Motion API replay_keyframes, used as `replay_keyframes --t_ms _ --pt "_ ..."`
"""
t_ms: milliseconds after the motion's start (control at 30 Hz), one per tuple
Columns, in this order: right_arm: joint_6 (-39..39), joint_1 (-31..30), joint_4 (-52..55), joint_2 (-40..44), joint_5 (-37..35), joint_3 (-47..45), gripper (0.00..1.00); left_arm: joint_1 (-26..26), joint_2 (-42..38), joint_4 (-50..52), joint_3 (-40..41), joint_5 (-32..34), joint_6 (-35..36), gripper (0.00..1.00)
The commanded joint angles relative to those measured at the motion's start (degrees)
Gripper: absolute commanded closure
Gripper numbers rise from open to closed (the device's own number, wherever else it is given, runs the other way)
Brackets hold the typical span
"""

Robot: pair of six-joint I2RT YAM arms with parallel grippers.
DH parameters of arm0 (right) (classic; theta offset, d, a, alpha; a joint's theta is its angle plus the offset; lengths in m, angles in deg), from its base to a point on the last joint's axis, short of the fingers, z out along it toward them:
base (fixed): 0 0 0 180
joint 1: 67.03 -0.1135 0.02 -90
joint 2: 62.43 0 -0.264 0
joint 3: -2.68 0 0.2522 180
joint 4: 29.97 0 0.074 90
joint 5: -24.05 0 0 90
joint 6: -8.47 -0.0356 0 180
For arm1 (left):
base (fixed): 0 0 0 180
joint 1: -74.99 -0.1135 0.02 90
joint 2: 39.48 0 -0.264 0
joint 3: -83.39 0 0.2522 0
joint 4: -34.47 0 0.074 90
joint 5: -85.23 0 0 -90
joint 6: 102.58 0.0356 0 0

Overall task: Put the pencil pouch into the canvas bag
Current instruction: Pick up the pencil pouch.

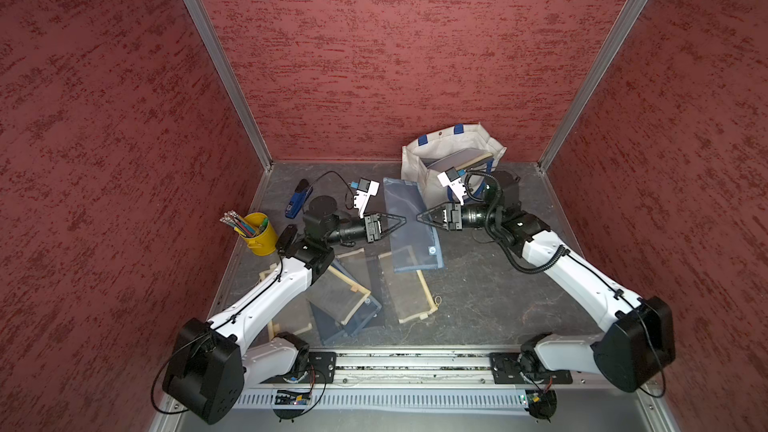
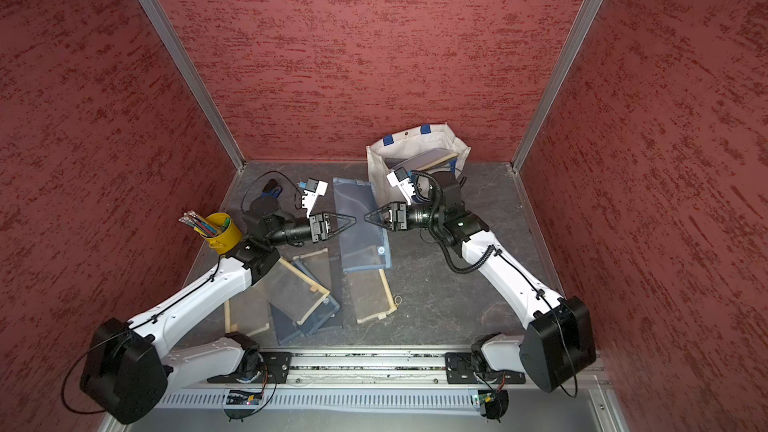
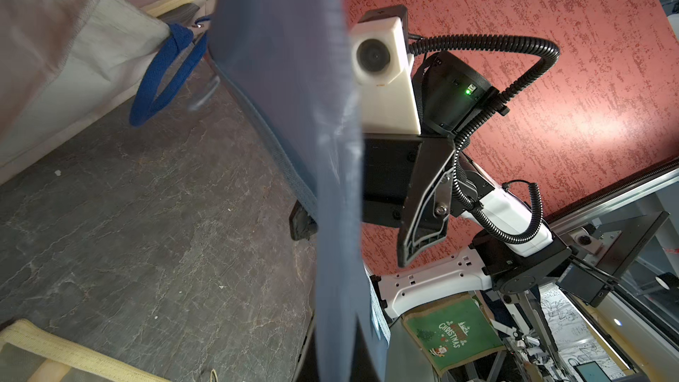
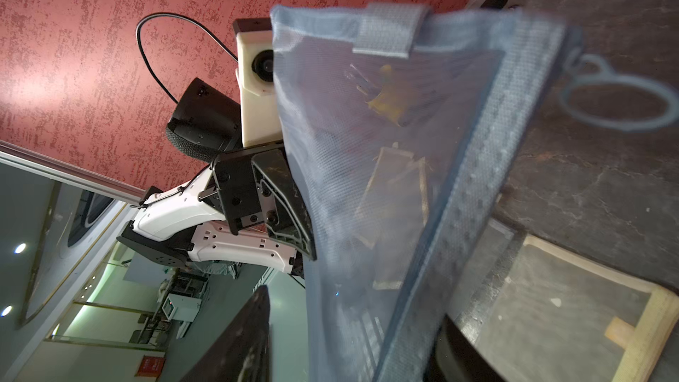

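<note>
Pencil pouch point(image 1: 411, 243), the blue mesh one, was held up edge-on over the middle of the table point(image 1: 478, 297), its far end just beside the near corner of the canvas bag point(image 1: 415, 155) but outside it. Whether its near end rested on the tan-edged mesh pouches point(image 1: 405, 288) beneath could not be told.

The left gripper point(image 1: 402, 221) was pressed together on one long edge of the pencil pouch and carried it. The right gripper point(image 1: 419, 216) faced it from the opposite side, and in the left wrist view its fingers point(image 3: 301, 222) stood apart, one on each side of the mesh, gripping nothing yet.

The step in hand looked like taking a second hold, or a handover. The next move probably called for the right jaws to close on the hem. After that the pouch would have to be raised above the bag's rim and lowered flat-side first into the open mouth.

The mouth gaped upward against the back wall and already held a flat tan-edged item point(image 1: 457, 157), so room looked limited. The bag's blue handle point(image 3: 161, 79) drooped over the front wall, where a low pass might snag it. The limp mesh would likely sag from a single hold.

The yellow bucket point(image 1: 262, 238) stood well apart, by the left arm.
</note>
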Motion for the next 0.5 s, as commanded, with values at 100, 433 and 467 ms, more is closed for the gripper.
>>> replay_keyframes --t_ms 100,433,467 --pt "-1.6 0.2 -5.0 -0.1 1.7 0.8 0.40 -1.6 -1.0 -0.9 2.1 -0.4 0.4 1.00" --pt "-1.3 0.2 -4.8 -1.1 0.8 1.6 0.73 -2.3 -0.8 1.1 3.0 -1.0 2.2 1.00" --pt "-0.7 0.2 -3.8 -1.2 0.5 2.0 0.76 -2.3 -0.9 1.0 3.0 -0.9 2.1 1.00"
